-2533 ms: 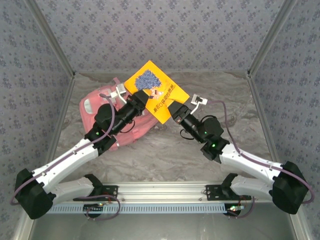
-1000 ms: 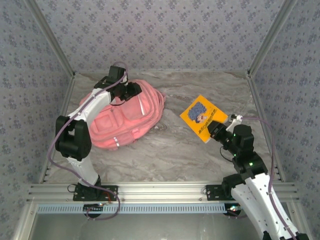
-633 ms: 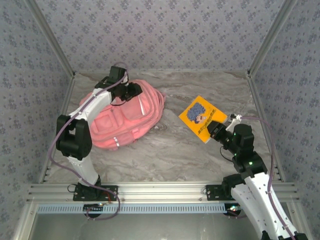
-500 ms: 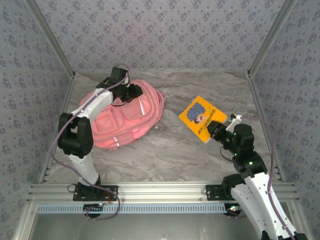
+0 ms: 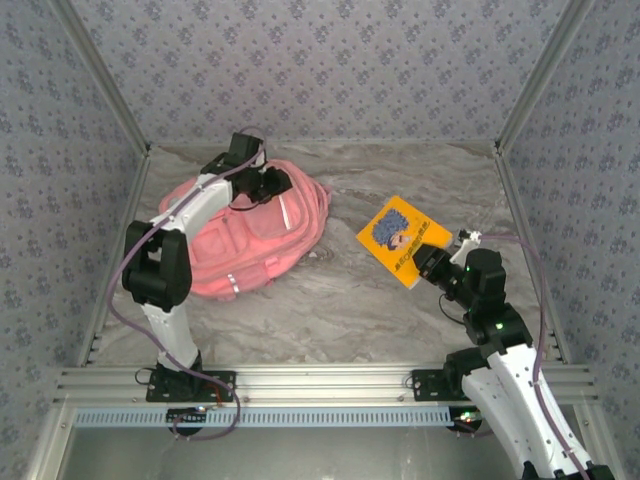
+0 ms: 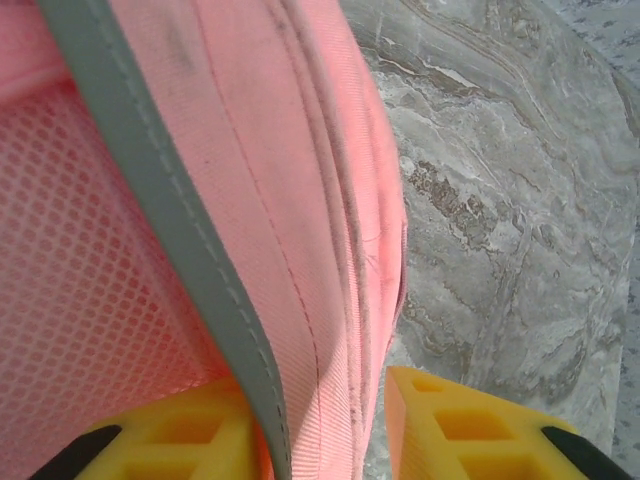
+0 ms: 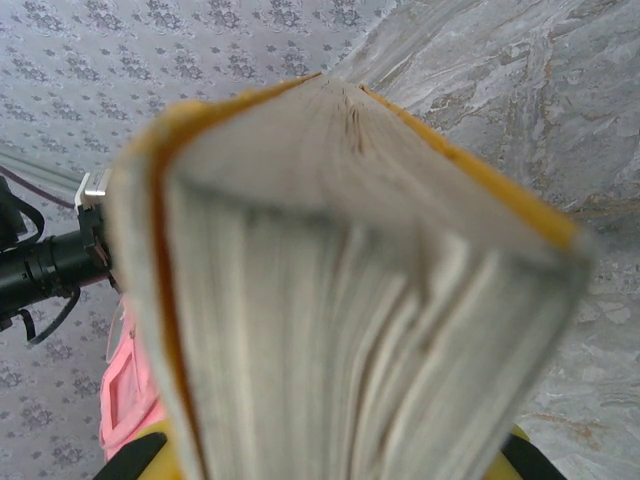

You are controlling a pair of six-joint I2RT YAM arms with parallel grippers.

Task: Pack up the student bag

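The student bag, a large pink backpack, lies on the left of the table. My left gripper reaches over its far top edge. In the left wrist view its yellow fingers straddle a fold of the pink bag with its grey trim, and the left gripper is part open. My right gripper is shut on the near corner of a yellow book and holds it tilted above the table on the right. Up close, the book's page edges stand between the right gripper's fingers.
Bare marble tabletop stretches between the bag and the book. Patterned walls close the back and both sides. An aluminium rail carrying both arm bases runs along the near edge.
In the oldest frame both grippers hold the book over the bag. Over the last second the left gripper slid slightly right along the bag's top and its jaws narrowed. The book edged slightly left.
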